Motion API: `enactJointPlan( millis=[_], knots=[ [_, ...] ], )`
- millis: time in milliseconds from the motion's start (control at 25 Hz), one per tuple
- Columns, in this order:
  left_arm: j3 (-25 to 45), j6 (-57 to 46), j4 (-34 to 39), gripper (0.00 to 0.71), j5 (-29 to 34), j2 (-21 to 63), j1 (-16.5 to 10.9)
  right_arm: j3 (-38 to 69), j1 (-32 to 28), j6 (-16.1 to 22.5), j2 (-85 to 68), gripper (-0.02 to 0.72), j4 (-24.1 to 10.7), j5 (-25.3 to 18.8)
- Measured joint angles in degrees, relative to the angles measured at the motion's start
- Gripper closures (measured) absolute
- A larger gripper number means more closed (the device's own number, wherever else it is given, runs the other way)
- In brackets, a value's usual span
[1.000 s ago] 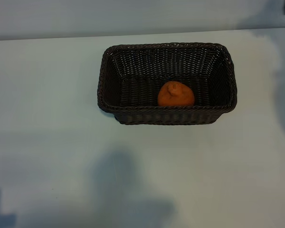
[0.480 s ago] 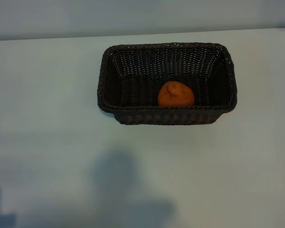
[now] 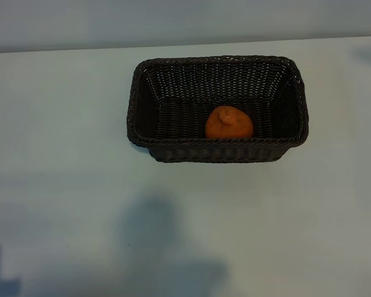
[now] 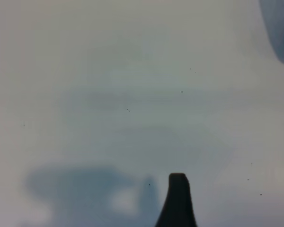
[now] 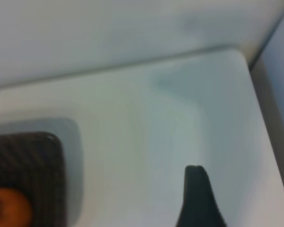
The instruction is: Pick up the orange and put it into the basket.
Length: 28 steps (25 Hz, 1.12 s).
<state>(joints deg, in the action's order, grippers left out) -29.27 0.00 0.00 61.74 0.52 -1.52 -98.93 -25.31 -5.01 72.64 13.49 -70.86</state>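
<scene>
One orange lies inside the basket, resting on the woven floor against the long wall nearest the exterior camera, right of the middle. It sits with its knobby stem end up and is free of any contact with a claw. The basket is a dark-brown wicker rectangle with a braided rim; it holds the orange and nothing else visible. It stands on the pale surface, toward the far side.

Neither arm appears in the exterior view. In the left wrist view, one fingertip of the left claw hangs over bare surface with nothing in it; the jaws stand wide apart. In the right wrist view, the right claw shows one dark fingertip over the surface, well apart from the basket corner, also parted and empty.

Judged from this layout, placement is complete: the fruit is contained and both claws are clear of the basket.
</scene>
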Motion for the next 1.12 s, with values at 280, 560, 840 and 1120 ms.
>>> enactJointPlan(
  millis=[280,560,840,1120],
  knots=[
    [0.0,0.0,0.0,0.116,0.0,0.0,0.0,6.7,9.0,-2.1,-18.2,0.257,0.7,-0.3],
    [0.0,0.0,0.0,0.116,0.0,0.0,0.0,16.8,15.6,-0.1,-32.8,0.257,-12.0,0.1],
    [0.0,0.0,0.0,0.116,0.0,0.0,0.0,30.2,15.6,3.0,-47.9,0.257,-19.2,0.7],
    [0.0,0.0,0.0,0.116,0.0,0.0,0.0,42.7,15.6,4.1,-61.8,0.257,-19.3,3.3]
  ],
)
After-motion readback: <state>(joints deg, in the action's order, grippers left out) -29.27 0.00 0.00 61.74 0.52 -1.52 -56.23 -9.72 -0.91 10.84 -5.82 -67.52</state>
